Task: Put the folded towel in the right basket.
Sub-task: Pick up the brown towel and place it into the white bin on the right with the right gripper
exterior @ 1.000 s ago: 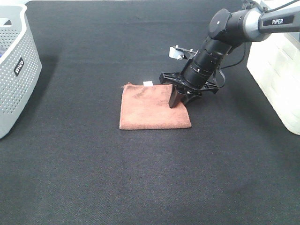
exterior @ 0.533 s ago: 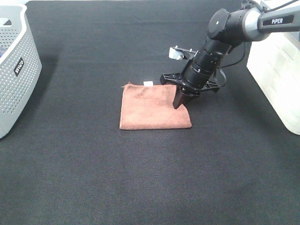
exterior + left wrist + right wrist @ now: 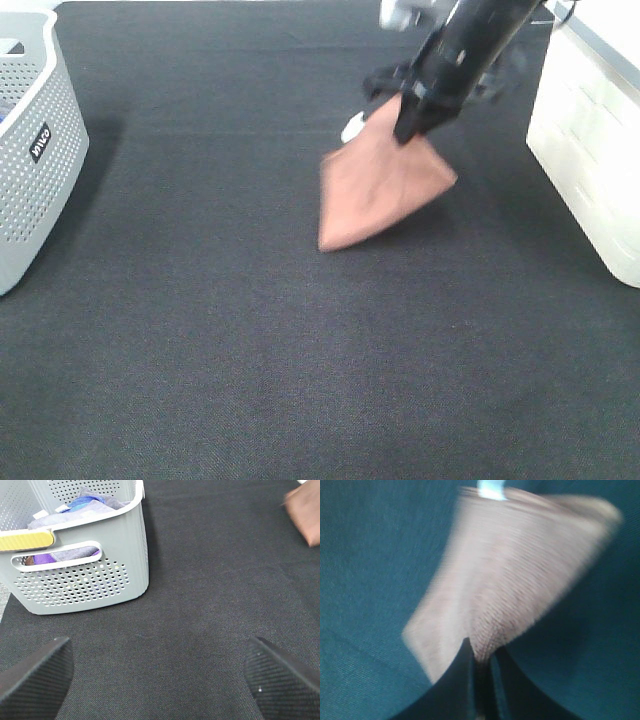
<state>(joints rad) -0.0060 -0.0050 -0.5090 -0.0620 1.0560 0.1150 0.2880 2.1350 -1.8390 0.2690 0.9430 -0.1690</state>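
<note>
The rust-brown folded towel (image 3: 378,185) hangs in the air over the black table, pinched at its upper edge by my right gripper (image 3: 408,124), which is shut on it. Its white tag (image 3: 353,127) shows at the left of the gripper. In the right wrist view the blurred towel (image 3: 520,585) hangs from the closed fingers (image 3: 462,680). The white right basket (image 3: 590,150) stands at the right edge, to the right of the towel. My left gripper (image 3: 160,672) is open and empty, high over the table; a corner of the towel (image 3: 305,512) shows far off.
A grey dot-perforated basket (image 3: 35,150) with a black label stands at the left edge; in the left wrist view (image 3: 85,575) it holds several cloths. The table is covered in black cloth (image 3: 300,350).
My right gripper closed on the towel's right edge and lifted it up and toward the back right. The towel left the table and now hangs tilted. The left arm shows no movement.
</note>
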